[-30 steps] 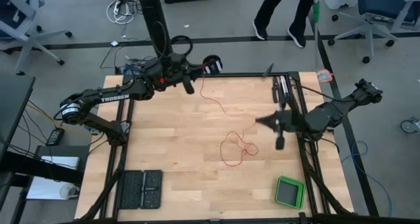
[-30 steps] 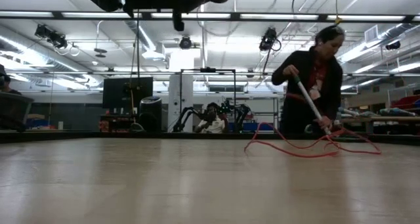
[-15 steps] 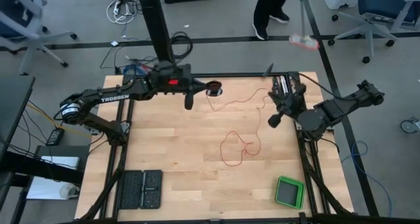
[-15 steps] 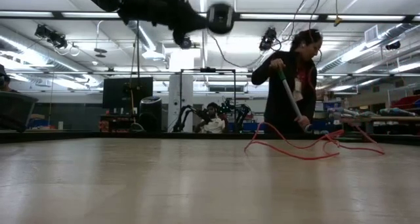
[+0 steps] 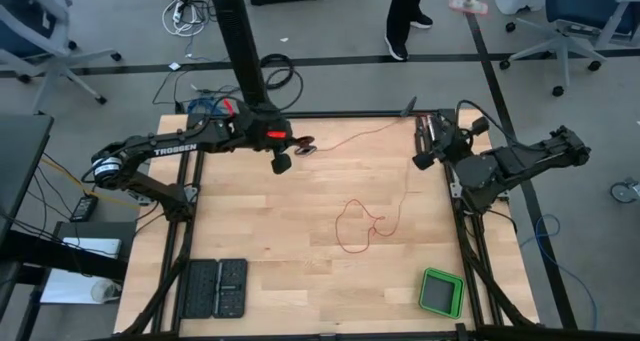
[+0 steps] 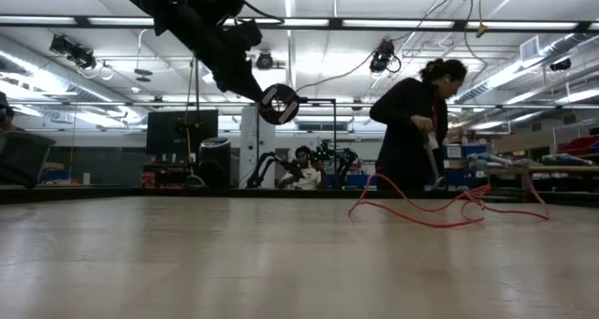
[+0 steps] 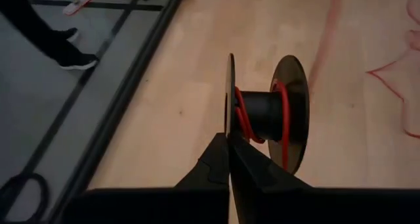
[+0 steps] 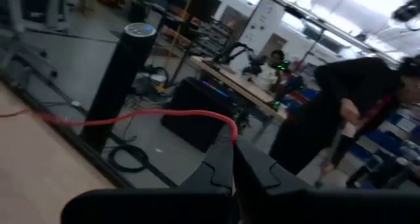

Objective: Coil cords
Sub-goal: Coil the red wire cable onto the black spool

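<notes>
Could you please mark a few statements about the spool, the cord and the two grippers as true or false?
1. The left gripper is shut on the rim of a black spool. True.
2. The spool carries no cord. False: a few turns of red-orange cord sit on its core.
3. The right gripper is shut on the cord, which runs from it across to the spool. True.
4. All of the cord is lifted off the table. False: a loose loop lies on the wood.
5. The green box sits beside the left arm. False: it is at the table's near right corner.
</notes>
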Tool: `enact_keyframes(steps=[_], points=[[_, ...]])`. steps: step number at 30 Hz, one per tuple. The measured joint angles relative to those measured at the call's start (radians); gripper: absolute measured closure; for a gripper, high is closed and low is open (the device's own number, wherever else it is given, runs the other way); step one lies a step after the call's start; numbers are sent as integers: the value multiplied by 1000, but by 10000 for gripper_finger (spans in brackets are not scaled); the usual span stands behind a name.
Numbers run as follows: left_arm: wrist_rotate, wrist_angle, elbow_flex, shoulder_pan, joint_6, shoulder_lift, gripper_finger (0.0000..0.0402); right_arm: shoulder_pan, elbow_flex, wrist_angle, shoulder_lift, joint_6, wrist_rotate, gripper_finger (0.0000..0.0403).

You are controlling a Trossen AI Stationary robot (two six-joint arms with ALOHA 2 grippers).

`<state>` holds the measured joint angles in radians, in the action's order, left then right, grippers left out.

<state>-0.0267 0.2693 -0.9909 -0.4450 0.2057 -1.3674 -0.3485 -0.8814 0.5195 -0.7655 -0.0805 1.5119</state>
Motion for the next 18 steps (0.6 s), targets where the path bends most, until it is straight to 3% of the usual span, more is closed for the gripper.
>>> enact_keyframes(steps=[3,6,9,13,18], points=[[59,-52,0,0,-7,0,398,0,0,0,-8,20,-100,402],[55,-127,0,-1,-23,0,398,0,0,8,-19,44,-155,402],[-22,-222,0,0,-33,0,398,2,0,35,-34,55,-166,402],[-203,-303,0,0,-38,0,398,23,0,77,-43,56,-135,402],[-295,-237,0,0,-31,0,398,56,0,88,-40,26,-48,402]])
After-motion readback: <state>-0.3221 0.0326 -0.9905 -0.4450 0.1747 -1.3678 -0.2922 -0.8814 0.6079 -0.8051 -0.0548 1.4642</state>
